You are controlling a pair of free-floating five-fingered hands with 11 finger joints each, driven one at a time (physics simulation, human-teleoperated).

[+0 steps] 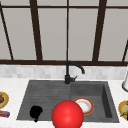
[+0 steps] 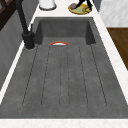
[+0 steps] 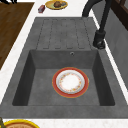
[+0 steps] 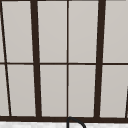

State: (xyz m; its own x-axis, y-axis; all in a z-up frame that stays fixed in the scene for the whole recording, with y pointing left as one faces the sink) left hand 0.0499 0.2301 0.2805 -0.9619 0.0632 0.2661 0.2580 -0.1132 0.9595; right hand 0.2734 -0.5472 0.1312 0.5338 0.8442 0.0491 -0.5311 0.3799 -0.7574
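Left hand hangs beside the red ball, grip unreadable to me; I see the plate lying untouched in the sink.

The left hand is plain matte black all over, a rounded, blob-like shape with no markings, seams, screws or cables to be made out. No arm, wrist or sleeve joins it; it ends bluntly on its own. A short stub juts from its near edge.
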